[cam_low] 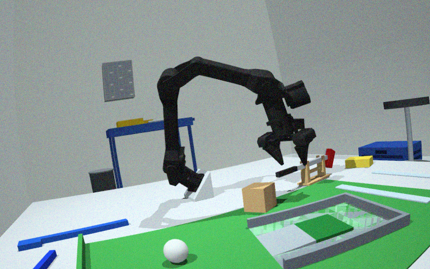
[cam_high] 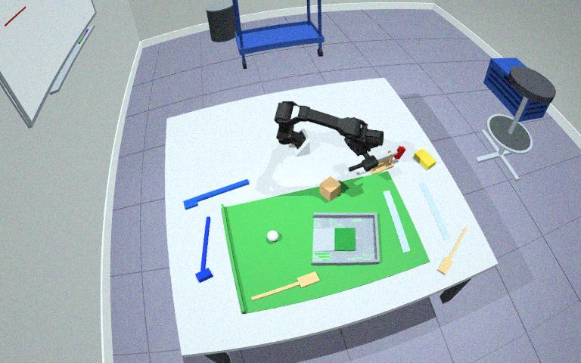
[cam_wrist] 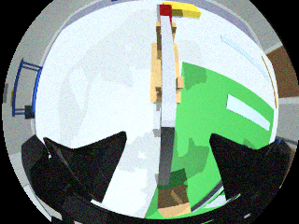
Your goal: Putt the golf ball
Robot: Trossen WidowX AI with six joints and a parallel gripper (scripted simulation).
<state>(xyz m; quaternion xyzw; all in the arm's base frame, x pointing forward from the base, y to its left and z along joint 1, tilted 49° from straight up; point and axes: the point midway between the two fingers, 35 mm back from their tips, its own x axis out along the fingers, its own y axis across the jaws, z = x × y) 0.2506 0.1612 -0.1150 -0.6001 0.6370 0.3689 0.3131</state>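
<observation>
Gripper from above sits over the putter on its wooden stand; the ball lies well apart. From the side, fingers spread wide straddle the shaft, holding nothing. Wrist view: putter runs straight ahead between the jaws.

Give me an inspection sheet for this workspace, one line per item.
Surface: white table carrying a green mat.
Job's things: red putter lying on a wooden rack; golf ball on the mat; raised green inside a grey frame.
Clutter: tan cube, yellow block, blue and tan putters, pale strips.
Pincer: open, empty, straddling the putter's shaft.
Cables: nothing seen.
Surroundings: blue cart, stool, whiteboard, bin.
</observation>
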